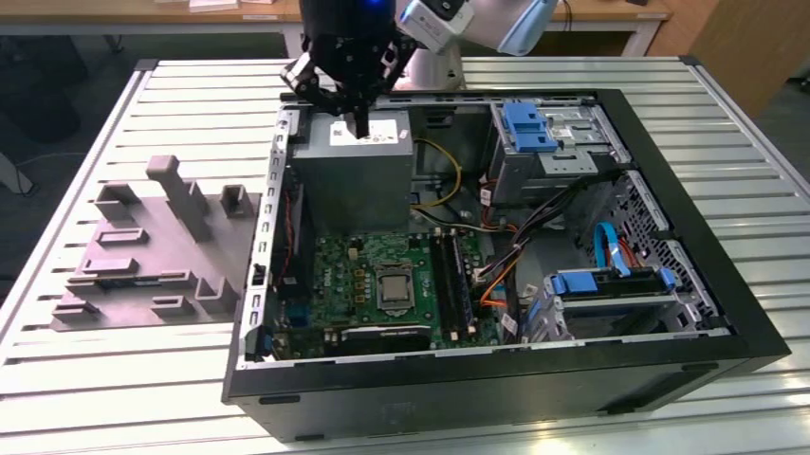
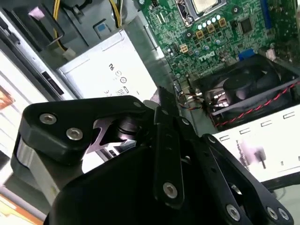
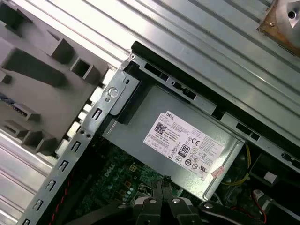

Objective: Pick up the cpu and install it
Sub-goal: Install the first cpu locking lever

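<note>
- Gripper (image 1: 360, 128) hangs over the grey PSU (image 1: 355, 166), near the far edge of the open PC case (image 1: 708, 275); the case sits on a slatted surface (image 1: 190, 379).
- Jaws: in the exterior view the fingers look pressed together into one narrow tip, with nothing visible between them. In both wrist views the tips meet at a point too.
- CPU (image 2: 206, 4): in the second wrist view a pale silvery square sits inside the socket frame on the motherboard (image 2: 220, 28), cut off by the picture edge. Judging from that, the chip is already in the socket.
- Exterior view agrees: the socket (image 1: 390, 287) mid-board shows a lighter square inside a dark frame.
- Grey tray (image 1: 139, 256) beside the case, toward the surface's edge on the exterior view's left; no chip seen on it.
- So pick and place look done; the gripper is well apart from the socket.
- Can't tell: whether the socket's latch or cover is closed, or whether the chip is fully seated.
- Hidden: gripper body blocks much of the second wrist view; the arm's upper part is cut off in the exterior view.
- Fan (image 2: 243, 89) next to the board, partly covered.
</note>
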Robot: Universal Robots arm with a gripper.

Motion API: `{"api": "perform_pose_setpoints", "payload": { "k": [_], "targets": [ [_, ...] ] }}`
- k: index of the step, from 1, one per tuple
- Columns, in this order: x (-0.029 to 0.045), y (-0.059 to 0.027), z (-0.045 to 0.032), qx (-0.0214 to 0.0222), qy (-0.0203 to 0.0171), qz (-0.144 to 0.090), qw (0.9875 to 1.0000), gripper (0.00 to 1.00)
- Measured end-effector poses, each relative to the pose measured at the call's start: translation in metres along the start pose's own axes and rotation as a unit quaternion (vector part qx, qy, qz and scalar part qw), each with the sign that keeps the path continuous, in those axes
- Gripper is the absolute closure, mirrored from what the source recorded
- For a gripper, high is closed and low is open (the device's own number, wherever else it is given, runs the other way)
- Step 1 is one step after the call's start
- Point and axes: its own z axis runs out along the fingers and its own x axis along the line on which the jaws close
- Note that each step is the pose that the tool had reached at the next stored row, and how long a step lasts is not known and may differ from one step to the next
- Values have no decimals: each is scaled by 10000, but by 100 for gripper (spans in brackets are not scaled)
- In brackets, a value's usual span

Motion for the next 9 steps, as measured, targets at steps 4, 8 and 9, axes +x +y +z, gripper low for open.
{"api": "perform_pose_setpoints", "payload": {
  "k": [4, 8, 9],
  "targets": [
    [0, 1, -25, -3, 6, -121, 9999, 89],
    [-2, 4, -99, -3, 4, -119, 9999, 89],
    [-2, 4, -99, -4, 4, -119, 9999, 89]
  ]
}}
